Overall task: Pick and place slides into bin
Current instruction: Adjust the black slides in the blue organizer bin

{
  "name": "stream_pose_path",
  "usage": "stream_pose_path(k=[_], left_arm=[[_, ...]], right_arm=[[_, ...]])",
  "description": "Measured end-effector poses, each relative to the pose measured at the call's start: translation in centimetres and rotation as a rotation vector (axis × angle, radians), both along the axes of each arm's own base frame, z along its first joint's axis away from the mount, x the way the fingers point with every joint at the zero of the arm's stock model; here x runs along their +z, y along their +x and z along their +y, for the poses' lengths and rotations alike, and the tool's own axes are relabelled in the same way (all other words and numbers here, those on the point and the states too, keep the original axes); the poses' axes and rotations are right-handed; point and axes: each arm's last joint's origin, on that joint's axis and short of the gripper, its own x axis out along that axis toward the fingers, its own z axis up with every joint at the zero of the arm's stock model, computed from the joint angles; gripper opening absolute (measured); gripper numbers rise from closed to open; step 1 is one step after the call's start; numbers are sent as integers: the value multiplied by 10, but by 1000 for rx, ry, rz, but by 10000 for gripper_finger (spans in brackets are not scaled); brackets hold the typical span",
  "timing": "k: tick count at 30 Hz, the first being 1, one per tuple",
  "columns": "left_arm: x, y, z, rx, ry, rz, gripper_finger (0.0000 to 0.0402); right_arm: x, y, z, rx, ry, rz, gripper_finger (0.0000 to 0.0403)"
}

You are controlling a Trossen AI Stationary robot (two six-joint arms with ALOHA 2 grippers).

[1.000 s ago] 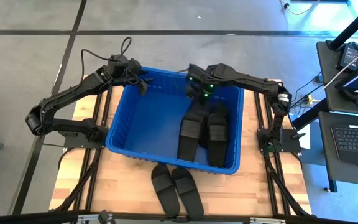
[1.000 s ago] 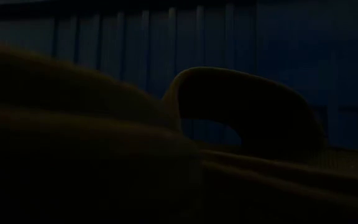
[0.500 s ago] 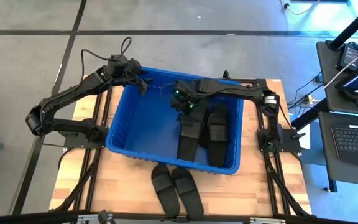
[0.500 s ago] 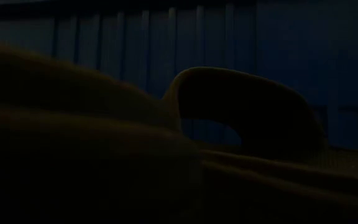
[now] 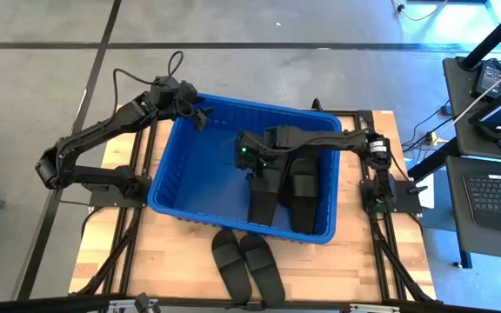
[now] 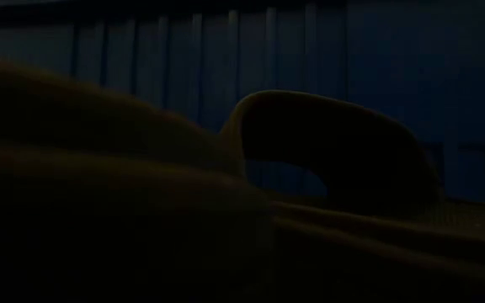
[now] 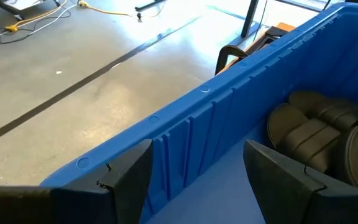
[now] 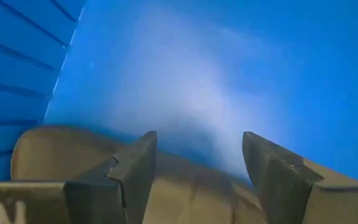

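High view shows my right gripper [image 5: 249, 162] inside the bin [image 5: 190, 165], fingers spread and empty above a stacked slide [image 8: 166, 180], so it looks just dropped. My left gripper [image 5: 200, 117] waits open over the bin's far rim. Two slides [image 5: 248, 265] lie outside its near wall.

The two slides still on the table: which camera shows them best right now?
The high view: both slides on the table lie side by side in front of the bin, fully visible. The low view shows only a dark strap arch up close. Neither wrist view shows them.
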Motion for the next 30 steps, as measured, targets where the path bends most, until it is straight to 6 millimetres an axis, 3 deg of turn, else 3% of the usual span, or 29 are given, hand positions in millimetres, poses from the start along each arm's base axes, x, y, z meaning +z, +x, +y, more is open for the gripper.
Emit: stream_pose_path(k=[10,30], left_arm=[[0,0,0,16,-23,-16,244],[-3,-1,-1,29,-40,10,244]], right_arm=[[-43,12,3,2,-1,128,236],[-40,-23,6,22,24,483,236]])
